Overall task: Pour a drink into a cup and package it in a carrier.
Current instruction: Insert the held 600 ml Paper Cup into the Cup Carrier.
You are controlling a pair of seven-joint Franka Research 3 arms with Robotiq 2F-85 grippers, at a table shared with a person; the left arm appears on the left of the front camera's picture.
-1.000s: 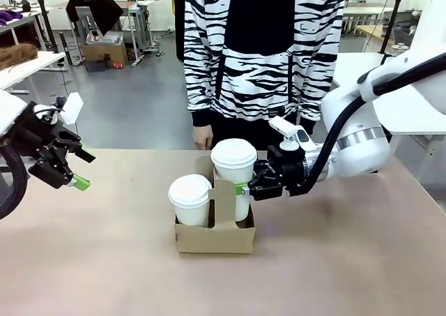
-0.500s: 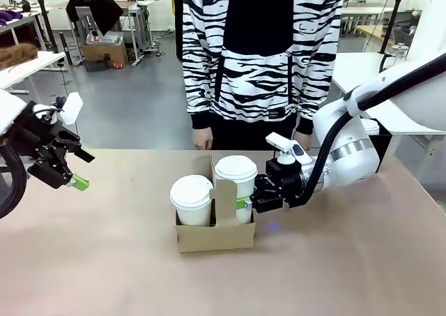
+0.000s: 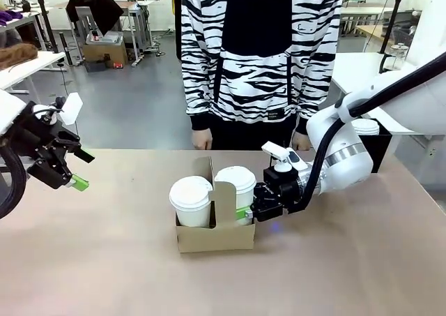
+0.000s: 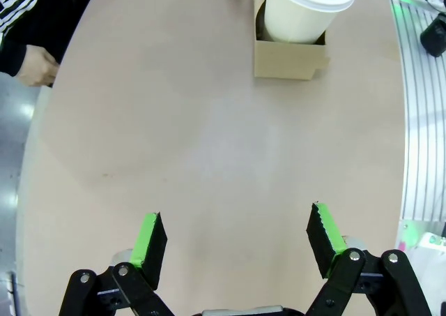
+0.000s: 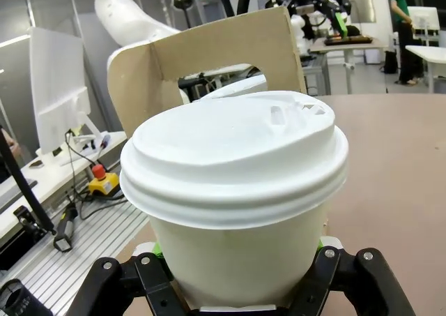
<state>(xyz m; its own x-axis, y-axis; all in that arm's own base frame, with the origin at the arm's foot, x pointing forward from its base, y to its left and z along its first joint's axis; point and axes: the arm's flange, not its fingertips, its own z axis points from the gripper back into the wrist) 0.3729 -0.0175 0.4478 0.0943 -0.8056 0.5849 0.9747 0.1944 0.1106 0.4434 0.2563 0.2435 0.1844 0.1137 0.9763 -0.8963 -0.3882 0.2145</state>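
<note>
While the left gripper (image 4: 237, 241) stood spread over bare table (image 4: 209, 155), the right gripper (image 3: 245, 211) flanked the cup (image 3: 235, 187) in the carrier (image 3: 214, 236), grip undeterminable.

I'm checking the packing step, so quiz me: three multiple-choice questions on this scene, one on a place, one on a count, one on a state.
1. Where do the white cups stand?
A. in the carrier
B. on the bare table
C. in the person's hand

2. How many lidded cups are there?
A. one
B. two
C. three

3. How do the left jaws stand?
A. shut on a cup
B. open and empty
C. shut on nothing

Answers:
1 A, both sit in its compartments, either side of the handle.
2 B, two white lids show in the front view.
3 B, the left wrist view shows green pads wide apart over bare table.
</note>
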